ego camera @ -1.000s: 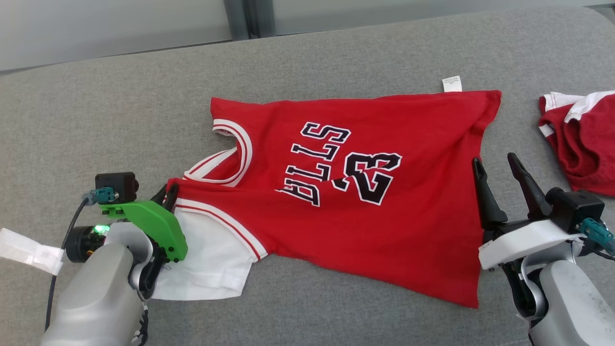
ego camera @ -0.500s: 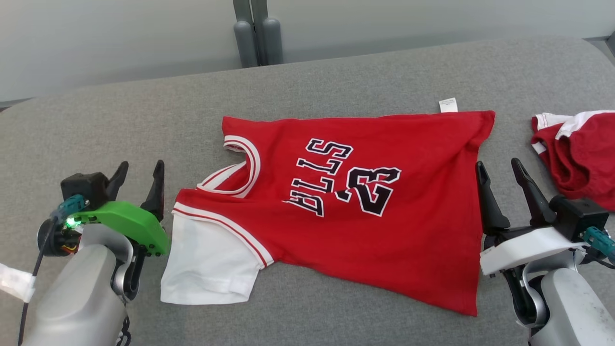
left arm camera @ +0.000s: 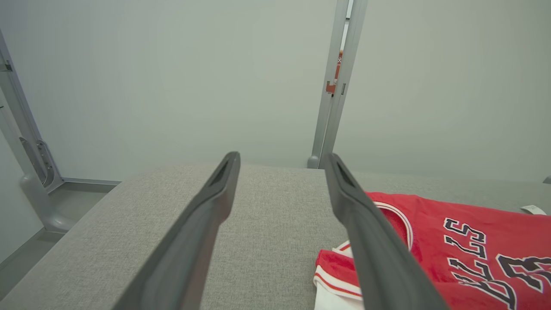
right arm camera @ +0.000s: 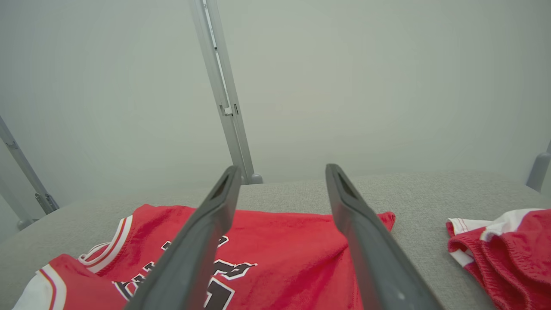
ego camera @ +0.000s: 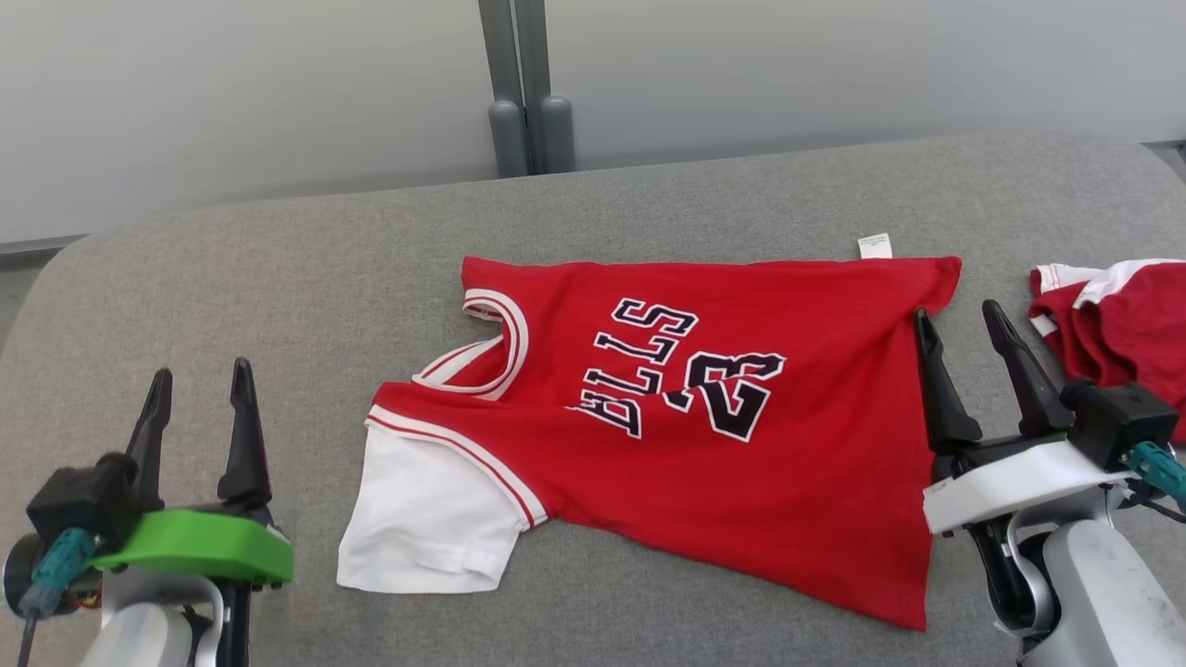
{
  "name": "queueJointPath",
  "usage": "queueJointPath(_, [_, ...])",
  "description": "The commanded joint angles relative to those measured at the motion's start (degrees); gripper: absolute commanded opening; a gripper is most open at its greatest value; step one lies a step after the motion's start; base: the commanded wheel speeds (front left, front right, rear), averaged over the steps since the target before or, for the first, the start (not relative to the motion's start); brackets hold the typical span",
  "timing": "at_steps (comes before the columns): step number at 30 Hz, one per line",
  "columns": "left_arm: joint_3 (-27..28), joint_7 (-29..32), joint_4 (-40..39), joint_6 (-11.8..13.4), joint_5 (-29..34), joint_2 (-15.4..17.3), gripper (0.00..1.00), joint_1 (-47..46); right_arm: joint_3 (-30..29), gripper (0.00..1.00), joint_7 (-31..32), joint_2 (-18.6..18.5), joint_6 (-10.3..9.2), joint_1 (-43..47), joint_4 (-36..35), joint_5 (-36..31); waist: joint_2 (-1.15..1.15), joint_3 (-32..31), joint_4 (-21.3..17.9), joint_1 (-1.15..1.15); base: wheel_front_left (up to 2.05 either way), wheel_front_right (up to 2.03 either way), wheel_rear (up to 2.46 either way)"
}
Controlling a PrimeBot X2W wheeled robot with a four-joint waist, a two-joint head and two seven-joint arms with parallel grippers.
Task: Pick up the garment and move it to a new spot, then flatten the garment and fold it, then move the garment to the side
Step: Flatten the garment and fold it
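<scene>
A red jersey (ego camera: 741,445) with black "BULLS 23" lettering and a white sleeve (ego camera: 426,528) lies spread on the grey padded table (ego camera: 278,306), neck toward the left. It also shows as the jersey (left arm camera: 473,254) at the lower right of the left wrist view and the jersey (right arm camera: 280,254) low in the right wrist view. My left gripper (ego camera: 199,389) stands open, left of the garment and apart from it, holding nothing. My right gripper (ego camera: 959,320) is open at the jersey's right hem, above the cloth, gripping nothing.
A second red and white garment (ego camera: 1121,320) lies crumpled at the table's right edge, also seen as the red garment (right arm camera: 508,254). A grey post (ego camera: 523,111) and pale wall stand behind the table. Bare grey surface runs along the left and front.
The left gripper let go of the jersey's shoulder, opened and drew back to the lower left. The head camera tilted up, so the whole scene sits lower. The right gripper stayed open.
</scene>
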Motion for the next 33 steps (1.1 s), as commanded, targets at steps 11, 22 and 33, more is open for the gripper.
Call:
queueJointPath(11, [8.06, -0.15, -8.13, -1.47, 6.64, -7.6, 1.0, 13.96, 0.7, 1.0, -0.16, 1.36, 0.01, 5.16, -1.65, -0.56, 0.0, -1.75, -0.6, 0.0, 0.0, 0.0, 0.0])
queueJointPath(22, [10.66, -0.16, -7.18, -4.84, 10.45, -10.75, 1.0, 15.18, 0.69, 1.0, -0.16, 1.03, 0.02, 6.53, -3.02, -1.27, 0.0, -2.35, -0.88, 0.0, 0.0, 0.0, 0.0])
queueJointPath(33, [11.8, -0.16, -5.96, -6.89, 12.38, -12.29, 1.0, 14.55, -0.22, 1.0, -0.16, 0.47, 0.02, 6.49, -3.48, -1.73, 0.0, -2.39, -0.67, 0.0, 0.0, 0.0, 0.0])
